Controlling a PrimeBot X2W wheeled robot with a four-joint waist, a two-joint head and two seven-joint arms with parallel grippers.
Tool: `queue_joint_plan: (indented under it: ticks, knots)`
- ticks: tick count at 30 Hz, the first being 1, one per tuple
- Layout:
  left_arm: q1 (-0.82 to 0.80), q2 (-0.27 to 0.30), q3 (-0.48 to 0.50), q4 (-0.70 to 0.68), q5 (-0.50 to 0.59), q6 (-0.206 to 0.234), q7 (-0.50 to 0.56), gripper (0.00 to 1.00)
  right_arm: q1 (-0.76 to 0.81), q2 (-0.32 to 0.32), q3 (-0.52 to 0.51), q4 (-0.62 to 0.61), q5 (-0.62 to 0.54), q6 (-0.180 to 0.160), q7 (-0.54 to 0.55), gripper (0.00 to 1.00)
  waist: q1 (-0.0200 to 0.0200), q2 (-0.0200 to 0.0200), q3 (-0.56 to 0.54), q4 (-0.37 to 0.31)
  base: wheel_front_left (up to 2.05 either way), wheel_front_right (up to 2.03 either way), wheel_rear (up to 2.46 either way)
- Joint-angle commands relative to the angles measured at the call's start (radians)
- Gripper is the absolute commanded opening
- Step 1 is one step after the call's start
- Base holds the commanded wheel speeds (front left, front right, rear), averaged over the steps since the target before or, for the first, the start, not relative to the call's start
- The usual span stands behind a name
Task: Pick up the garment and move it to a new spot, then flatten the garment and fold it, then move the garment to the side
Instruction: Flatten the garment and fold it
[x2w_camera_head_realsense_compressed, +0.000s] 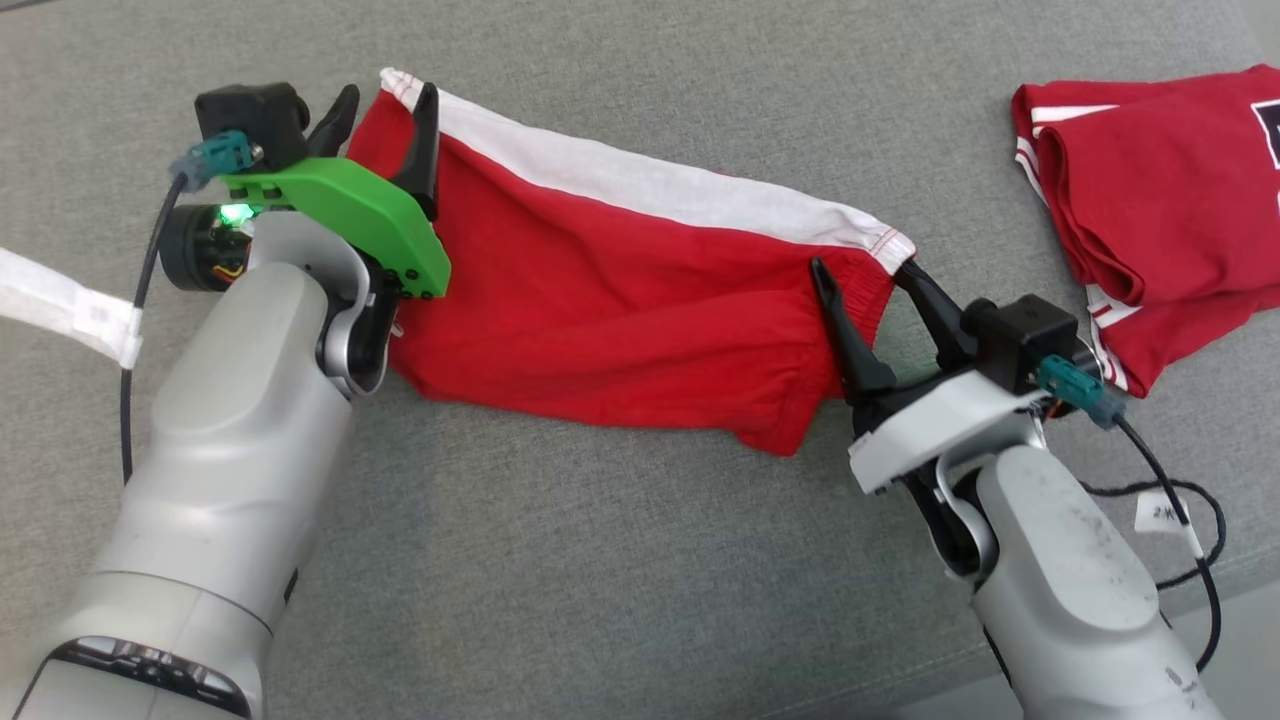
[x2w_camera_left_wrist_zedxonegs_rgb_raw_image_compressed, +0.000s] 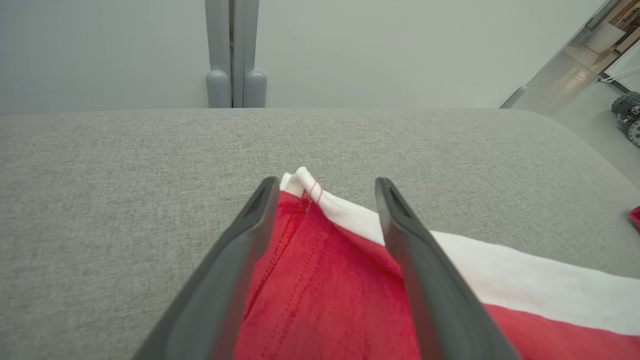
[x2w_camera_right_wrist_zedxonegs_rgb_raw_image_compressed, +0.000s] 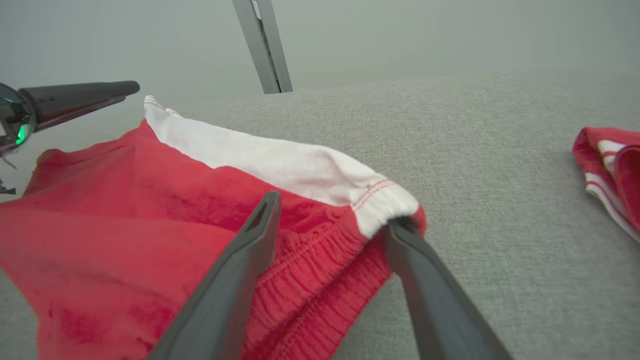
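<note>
Waistband (x2w_camera_right_wrist_zedxonegs_rgb_raw_image_compressed: 320, 285) ribbing of garment (x2w_camera_head_realsense_compressed: 620, 300), plain in right wrist view

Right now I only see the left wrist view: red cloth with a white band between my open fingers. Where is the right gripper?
Observer: In the head view the right gripper is open at the garment's other end, its fingers astride the elastic corner.
Operator: Is anything else lying nearby?
Observer: A second red garment lies folded farther right on the grey cushion, apart from the first.
Operator: Is the cloth spread out?
Observer: It lies long from the left gripper to the right one, white band along the far edge, near edge rumpled.
</note>
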Motion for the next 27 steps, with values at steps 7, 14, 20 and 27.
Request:
queue_joint_plan:
  ticks: [7,14,20,27]
  knots:
    - [0.098,0.002,-0.016,-0.012,-0.018,-0.037,-0.053,1.00,0.132,-0.004,-0.049,-0.078,-0.053,-0.002,-0.004,1.00,0.0000,-0.0001,-0.083,0.040,0.00,0.00,0.00]
    - [0.161,0.044,-0.048,-0.026,-0.010,-0.043,-0.001,1.00,0.236,-0.003,-0.095,-0.187,-0.136,-0.002,0.052,1.00,0.0000,-0.0001,-0.146,0.049,0.00,0.00,0.00]
    - [0.168,0.075,-0.052,-0.029,-0.030,-0.029,0.091,1.00,0.295,-0.004,-0.116,-0.320,-0.183,-0.002,0.133,1.00,0.0000,-0.0001,-0.149,0.033,0.00,0.00,0.00]
    - [0.133,0.115,-0.061,-0.005,-0.036,-0.005,0.200,1.00,0.319,-0.003,-0.105,-0.430,-0.192,-0.002,0.192,1.00,0.0000,-0.0001,-0.115,-0.003,0.00,0.00,0.00]
